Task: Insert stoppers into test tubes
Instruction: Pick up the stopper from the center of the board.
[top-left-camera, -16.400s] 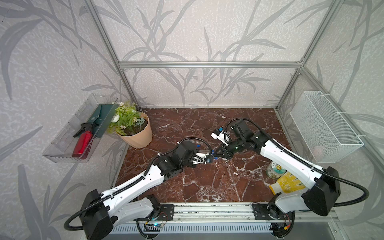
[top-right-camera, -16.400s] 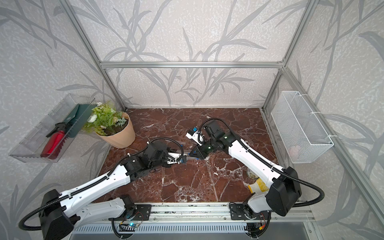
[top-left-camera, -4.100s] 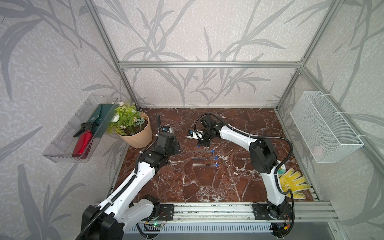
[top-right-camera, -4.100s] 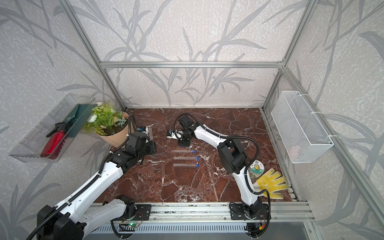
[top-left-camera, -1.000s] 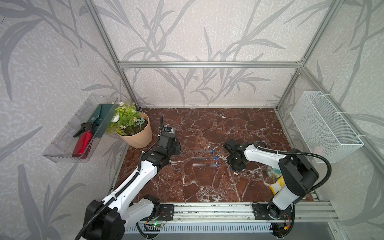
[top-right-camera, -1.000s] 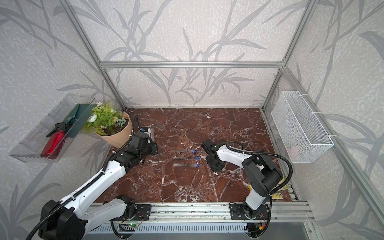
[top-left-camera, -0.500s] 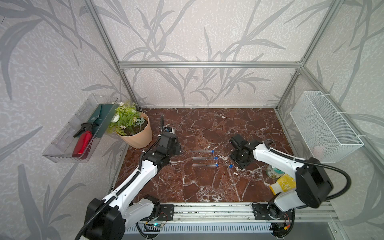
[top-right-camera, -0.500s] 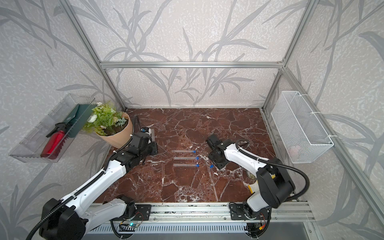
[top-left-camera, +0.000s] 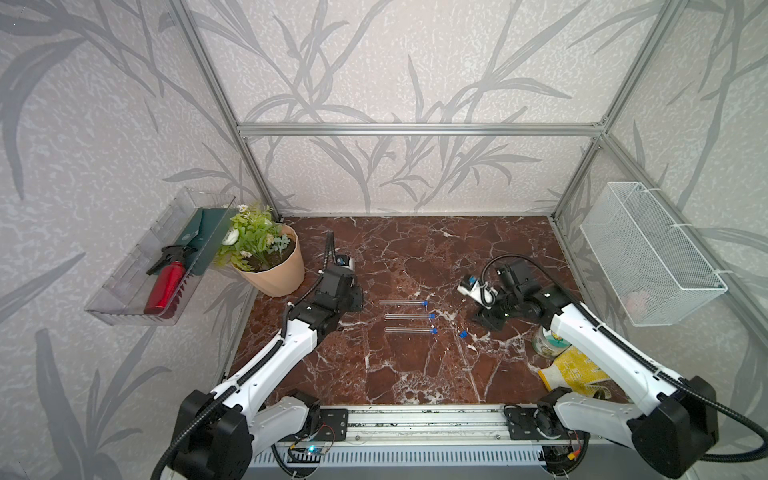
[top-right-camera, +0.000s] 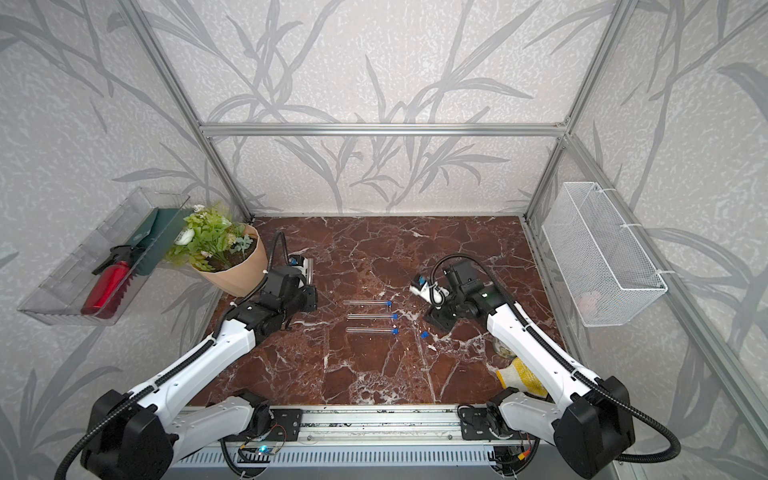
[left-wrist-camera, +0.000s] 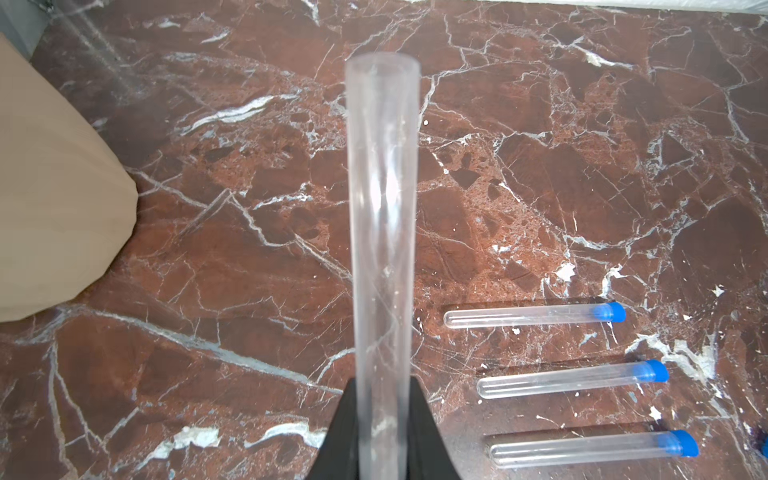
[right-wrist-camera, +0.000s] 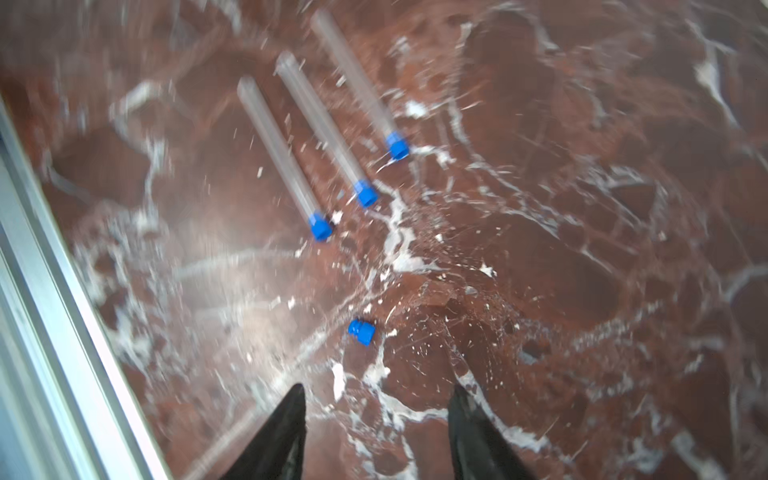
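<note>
Opening, the right gripper (right-wrist-camera: 376, 390) has dropped the last stopper (right-wrist-camera: 361, 331) just beside the three capped tubes (top-left-camera: 409, 316); the left gripper (left-wrist-camera: 382, 384) clamps the uncapped tube (left-wrist-camera: 382, 208) beyond their rounded ends, so a regrasp seems needed

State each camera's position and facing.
Top views: high in front, looking down on the red-brown marble table; both white arms show.
Left wrist: looks along the shut left gripper and its unstoppered clear test tube.
Right wrist: looks down past the open right gripper at a loose blue stopper.
Shared: three blue-stoppered clear tubes, in every view.
</note>
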